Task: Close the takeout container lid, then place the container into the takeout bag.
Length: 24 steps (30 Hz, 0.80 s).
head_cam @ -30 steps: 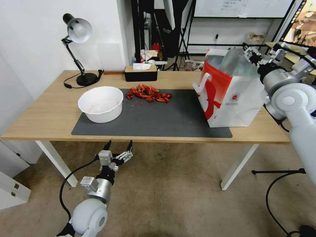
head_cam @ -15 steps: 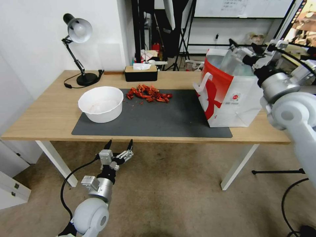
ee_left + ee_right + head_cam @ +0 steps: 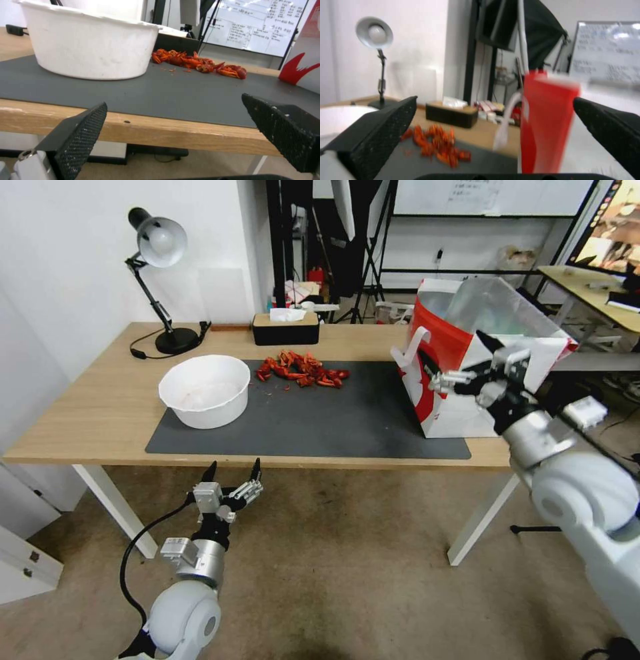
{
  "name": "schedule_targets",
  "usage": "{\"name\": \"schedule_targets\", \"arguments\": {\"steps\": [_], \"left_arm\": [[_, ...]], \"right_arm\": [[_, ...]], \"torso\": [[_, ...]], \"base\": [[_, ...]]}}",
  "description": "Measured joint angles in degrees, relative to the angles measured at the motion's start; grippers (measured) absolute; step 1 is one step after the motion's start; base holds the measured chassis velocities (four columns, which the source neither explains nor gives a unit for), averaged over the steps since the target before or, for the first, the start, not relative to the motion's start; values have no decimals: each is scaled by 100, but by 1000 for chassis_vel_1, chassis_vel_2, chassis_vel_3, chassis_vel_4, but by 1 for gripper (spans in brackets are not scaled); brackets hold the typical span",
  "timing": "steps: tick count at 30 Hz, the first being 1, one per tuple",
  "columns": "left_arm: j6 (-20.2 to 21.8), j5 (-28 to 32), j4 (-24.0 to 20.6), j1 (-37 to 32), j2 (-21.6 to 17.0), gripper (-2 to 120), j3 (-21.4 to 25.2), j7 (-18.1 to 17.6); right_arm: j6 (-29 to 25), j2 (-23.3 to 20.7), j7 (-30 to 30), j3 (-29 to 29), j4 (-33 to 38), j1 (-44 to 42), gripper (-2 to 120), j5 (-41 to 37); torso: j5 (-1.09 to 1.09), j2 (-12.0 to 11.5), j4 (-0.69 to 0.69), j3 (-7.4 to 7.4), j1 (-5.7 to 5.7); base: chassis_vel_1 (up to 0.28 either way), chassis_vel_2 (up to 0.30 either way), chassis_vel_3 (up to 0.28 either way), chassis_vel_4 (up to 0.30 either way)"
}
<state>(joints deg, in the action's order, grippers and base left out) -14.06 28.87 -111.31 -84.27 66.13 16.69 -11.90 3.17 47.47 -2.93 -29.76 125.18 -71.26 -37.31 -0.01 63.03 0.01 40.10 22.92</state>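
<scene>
Right gripper (image 3: 459,359): fingers spread, holding nothing, raised in front of the near face of the takeout bag (image 3: 467,400), which stands upright at the right end of the dark mat (image 3: 320,420). Left gripper (image 3: 232,471): fingers spread, empty, parked just in front of the near edge of the table (image 3: 87,413). On the table: white bowl (image 3: 203,390) at left, red crayfish pile (image 3: 303,369) beside it, black tissue box (image 3: 285,328) and desk lamp (image 3: 157,247) behind.

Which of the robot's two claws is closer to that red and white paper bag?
The right one. The right gripper hangs open just in front of the takeout bag, level with its side. The left gripper sits open just in front of the table's front edge, far across from the bag, nearer the white bowl.
</scene>
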Motion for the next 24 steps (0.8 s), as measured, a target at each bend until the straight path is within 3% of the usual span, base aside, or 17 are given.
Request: {"name": "schedule_targets", "arguments": {"steps": [3, 5, 8, 11, 24], "left_arm": [[-50, 1, 9, -33, -12, 100, -4, 77], [-117, 5, 30, -76, -40, 100, -14, 192], [-154, 5, 46, -100, -50, 100, -29, 254], [-289, -44, 94, -147, -33, 100, -40, 314], [-561, -400, 178, -416, 91, 100, -9, 279]], "right_arm": [[-154, 302, -105, -87, 102, -500, 105, 219], [-540, 789, -144, -125, 107, -1149, 101, 660], [-805, 1063, -157, -118, 44, -1446, 100, 928], [-1338, 1618, -260, -22, -172, -1940, 100, 1464], [-2120, 2560, -384, 211, -765, -2709, 100, 2092]], "torso": [[0, 0, -2, 0, 0], [0, 0, -1, -1, 0], [1, 0, -2, 0, -1], [1, 0, -3, 0, 0], [0, 0, -1, 0, -1]], "base": [[0, 0, 0, 0], [0, 0, 0, 0], [0, 0, 0, 0], [0, 0, 0, 0], [0, 0, 0, 0]]}}
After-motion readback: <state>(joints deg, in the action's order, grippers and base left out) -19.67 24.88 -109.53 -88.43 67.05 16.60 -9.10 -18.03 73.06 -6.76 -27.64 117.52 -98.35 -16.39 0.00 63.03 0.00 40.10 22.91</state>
